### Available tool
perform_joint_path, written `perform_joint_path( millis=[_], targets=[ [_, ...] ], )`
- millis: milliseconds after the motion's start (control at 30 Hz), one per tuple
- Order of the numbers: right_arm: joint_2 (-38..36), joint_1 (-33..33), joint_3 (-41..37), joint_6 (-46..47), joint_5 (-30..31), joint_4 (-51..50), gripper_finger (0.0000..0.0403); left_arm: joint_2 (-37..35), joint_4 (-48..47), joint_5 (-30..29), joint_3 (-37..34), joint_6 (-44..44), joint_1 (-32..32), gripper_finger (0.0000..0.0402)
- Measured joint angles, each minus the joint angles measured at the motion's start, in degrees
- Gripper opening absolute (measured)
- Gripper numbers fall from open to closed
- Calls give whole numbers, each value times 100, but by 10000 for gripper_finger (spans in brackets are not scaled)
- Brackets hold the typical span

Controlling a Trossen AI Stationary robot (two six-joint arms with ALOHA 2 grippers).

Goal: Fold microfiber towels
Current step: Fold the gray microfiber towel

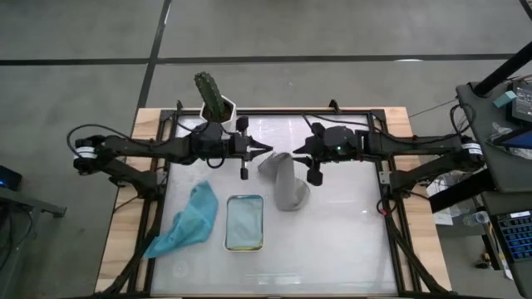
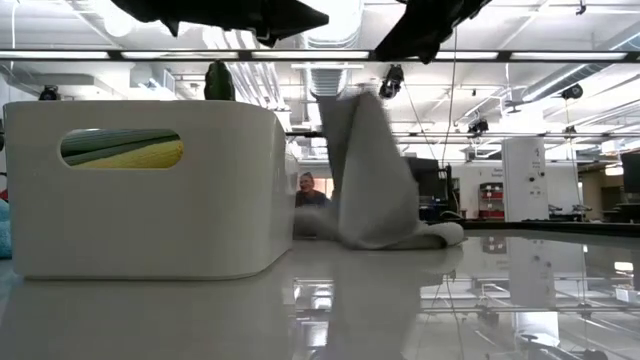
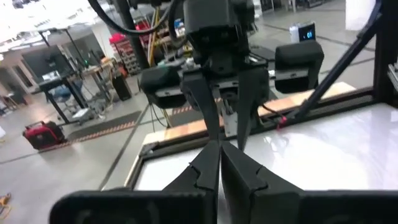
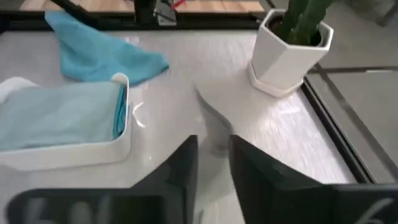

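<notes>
The grey towel (image 1: 287, 187) stands tall and bunched at mid-table. Its lower end (image 2: 420, 236) lies on the table and its upper end (image 2: 355, 100) is below both grippers, with a gap in the low view. My left gripper (image 1: 268, 150) is shut and level, and no cloth shows between its fingers (image 3: 219, 158). My right gripper (image 1: 295, 152) faces it tip to tip, open and tipped downward (image 4: 211, 168). A teal towel (image 1: 187, 220) lies crumpled at the near left. A light blue towel (image 1: 244, 220) lies folded on top in the white tray (image 1: 244, 247).
The white tray (image 2: 150, 230) stands left of the grey towel, and green and yellow cloth (image 2: 120, 148) shows through its handle slot. A potted cactus (image 1: 218, 104) stands at the far edge behind my left gripper. The table's right half is bare.
</notes>
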Motion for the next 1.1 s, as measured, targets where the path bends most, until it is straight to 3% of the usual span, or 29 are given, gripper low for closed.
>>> perform_joint_path(
  millis=[267,500,733,933,1100],
  targets=[
    [59,-5,-49,102,302,-110,136,306,77,52,-25,-11,-1,0],
    [471,-189,-948,617,289,1325,155,381,34,64,-157,-204,-1,0],
    [1300,-848,-1191,707,276,1633,187,373,38,64,-178,-215,-1,0],
    [2196,-1438,-1070,46,-547,1721,201,372,31,63,-228,-172,-1,0],
    [2841,-1897,-763,404,-752,1789,201,376,44,45,-228,-148,16,0]
  ],
)
